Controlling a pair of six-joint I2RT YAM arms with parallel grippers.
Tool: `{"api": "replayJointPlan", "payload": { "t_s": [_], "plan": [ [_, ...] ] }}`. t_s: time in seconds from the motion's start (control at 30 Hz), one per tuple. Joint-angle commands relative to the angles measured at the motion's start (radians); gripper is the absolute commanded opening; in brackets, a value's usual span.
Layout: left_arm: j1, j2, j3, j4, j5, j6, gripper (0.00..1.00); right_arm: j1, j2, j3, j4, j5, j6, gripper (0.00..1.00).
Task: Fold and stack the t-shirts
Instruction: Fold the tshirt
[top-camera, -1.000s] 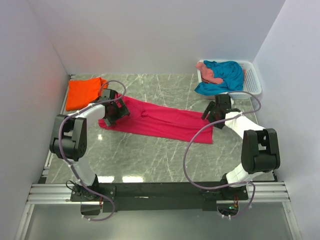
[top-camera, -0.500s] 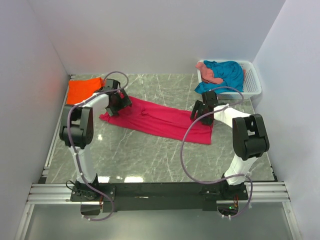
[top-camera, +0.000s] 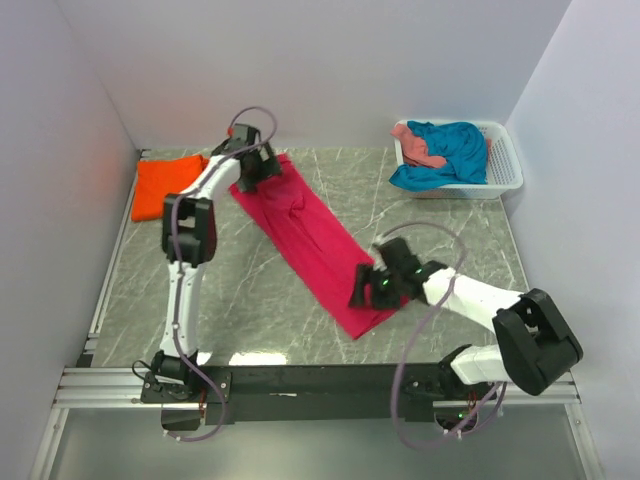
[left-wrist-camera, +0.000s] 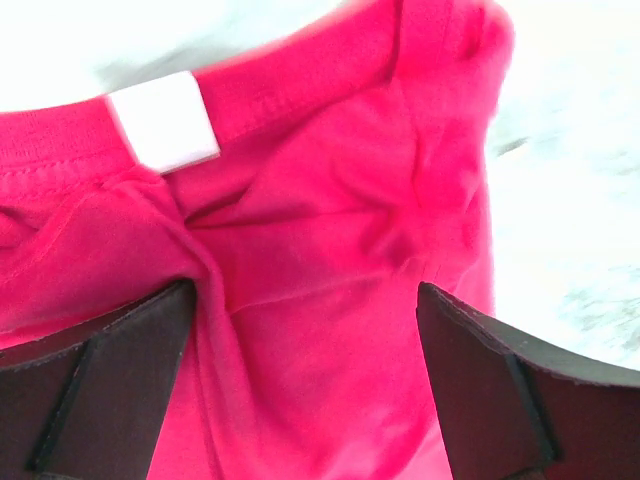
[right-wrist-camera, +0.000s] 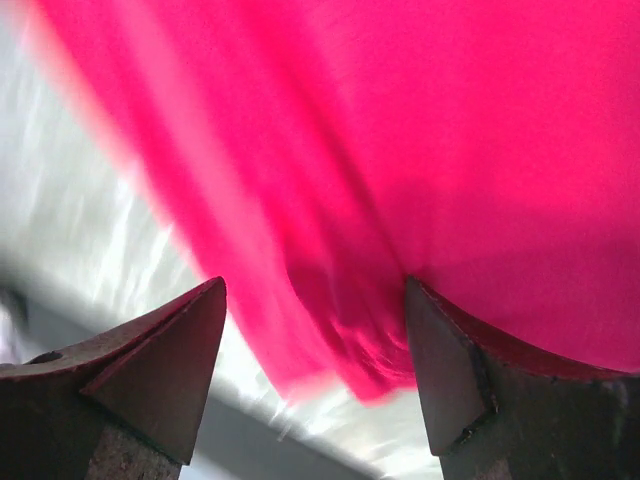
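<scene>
The magenta-pink t-shirt (top-camera: 310, 235) lies stretched in a long diagonal strip from back left to front right. My left gripper (top-camera: 262, 170) is open over its far end at the collar. In the left wrist view, cloth (left-wrist-camera: 330, 230) with a white label (left-wrist-camera: 163, 120) fills the gap between my fingers (left-wrist-camera: 305, 300). My right gripper (top-camera: 368, 292) is open over the near end. In the right wrist view the hem (right-wrist-camera: 450, 120) lies blurred between my fingers (right-wrist-camera: 315, 290), on the table. The folded orange t-shirt (top-camera: 160, 185) lies at the back left.
A white slatted basket (top-camera: 505, 160) at the back right holds a teal-blue t-shirt (top-camera: 450, 150) and a salmon-pink one (top-camera: 418, 145). White walls close in the left, back and right sides. A black rail runs along the near edge.
The magenta shirt swung from nearly crosswise to a steep diagonal. My left gripper moved toward the back wall; my right gripper swept forward and left with the near end.
</scene>
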Motion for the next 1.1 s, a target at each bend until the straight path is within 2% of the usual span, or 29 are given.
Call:
{"api": "replayJointPlan", "payload": {
  "t_s": [0.0, 0.07, 0.2, 0.3, 0.43, 0.47, 0.57, 0.7, 0.83, 0.93, 1.07],
  "plan": [
    [-0.086, 0.206, 0.265, -0.059, 0.041, 0.077, 0.99, 0.198, 0.008, -0.083, -0.035, -0.245, 0.023, 0.79],
    [-0.118, 0.268, 0.369, -0.015, 0.061, 0.074, 0.99, 0.327, 0.018, -0.071, 0.028, -0.334, 0.019, 0.79],
    [-0.126, 0.247, 0.281, 0.2, 0.094, -0.013, 0.99, 0.483, 0.073, 0.03, 0.055, -0.386, -0.049, 0.79],
    [-0.131, 0.282, 0.332, 0.249, 0.072, -0.058, 0.99, 0.547, 0.098, 0.145, -0.022, -0.377, -0.164, 0.79],
    [-0.131, 0.309, 0.355, 0.355, 0.135, -0.103, 0.99, 0.562, 0.098, 0.256, -0.114, -0.363, -0.261, 0.79],
    [-0.131, 0.305, 0.354, 0.371, 0.173, -0.116, 0.99, 0.564, 0.094, 0.268, -0.131, -0.312, -0.262, 0.79],
    [-0.132, 0.256, 0.34, 0.371, 0.166, -0.112, 0.99, 0.556, 0.043, 0.287, -0.168, -0.23, -0.226, 0.79],
    [-0.138, 0.087, 0.293, 0.329, 0.126, -0.06, 0.99, 0.506, -0.083, 0.269, -0.195, -0.063, -0.129, 0.8],
    [-0.146, -0.078, 0.259, 0.163, 0.126, -0.038, 0.99, 0.328, -0.178, 0.213, -0.217, -0.041, -0.071, 0.81],
    [-0.174, -0.235, 0.135, 0.057, 0.103, -0.015, 0.99, 0.254, -0.241, 0.209, -0.283, 0.054, -0.057, 0.83],
    [-0.259, -0.488, -0.174, 0.013, -0.009, -0.015, 0.99, 0.174, -0.291, 0.166, -0.297, 0.06, -0.02, 0.84]
  ]
}}
